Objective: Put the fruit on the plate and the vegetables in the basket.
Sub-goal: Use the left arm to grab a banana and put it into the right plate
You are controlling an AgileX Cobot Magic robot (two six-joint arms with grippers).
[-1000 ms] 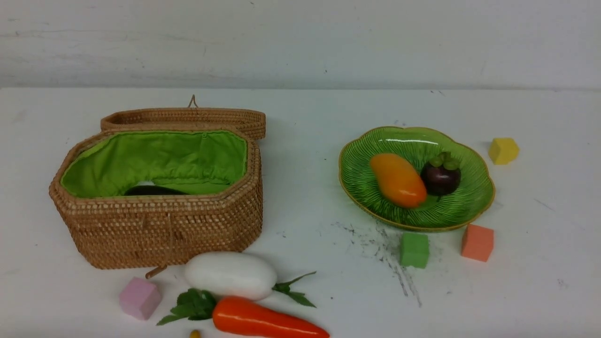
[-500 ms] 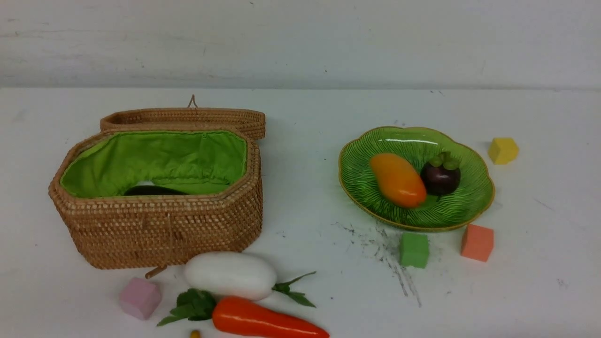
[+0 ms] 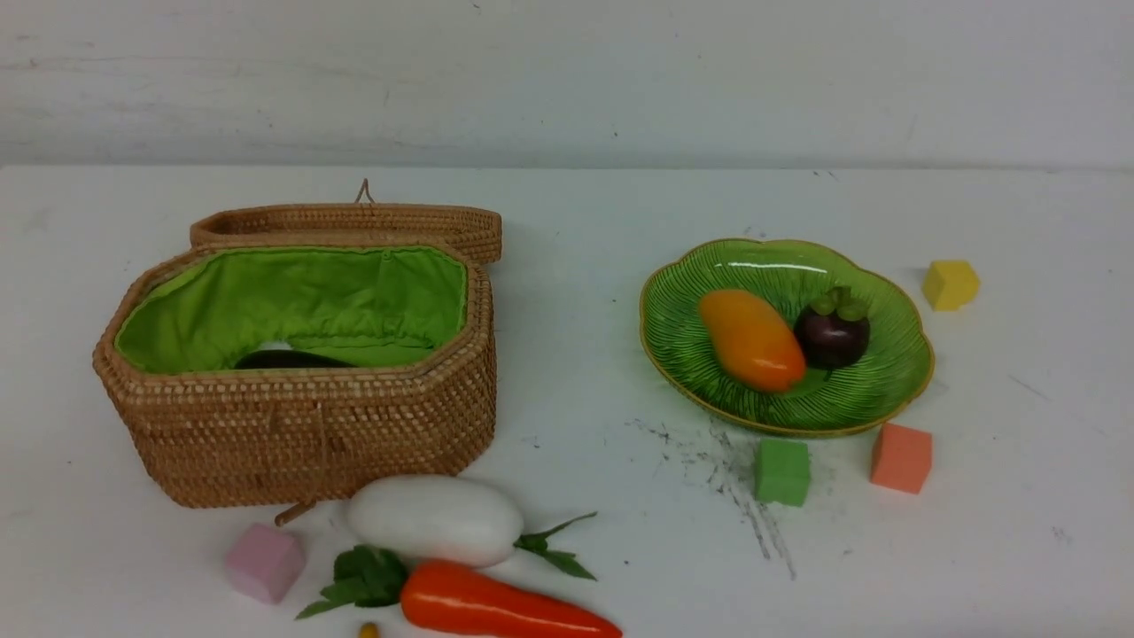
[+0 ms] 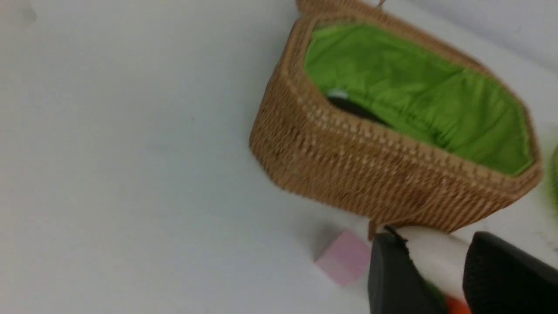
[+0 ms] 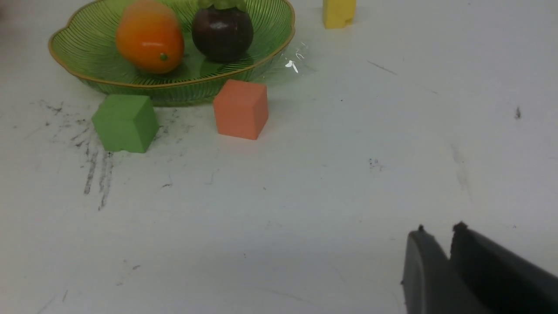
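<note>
Nothing has visibly shifted, so sorting remains unfinished. On my counter's near edge lie the carrot (image 3: 496, 601) and white vegetable (image 3: 436, 519), outside the basket (image 3: 301, 443). My left claw (image 4: 429, 248) stands apart, empty; my right claw's (image 5: 442, 237) tips sit slightly apart, empty.

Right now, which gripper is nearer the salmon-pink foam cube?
Right. The right gripper hovers on the cube's near side; the left gripper is across by the white radish, near the basket.
</note>
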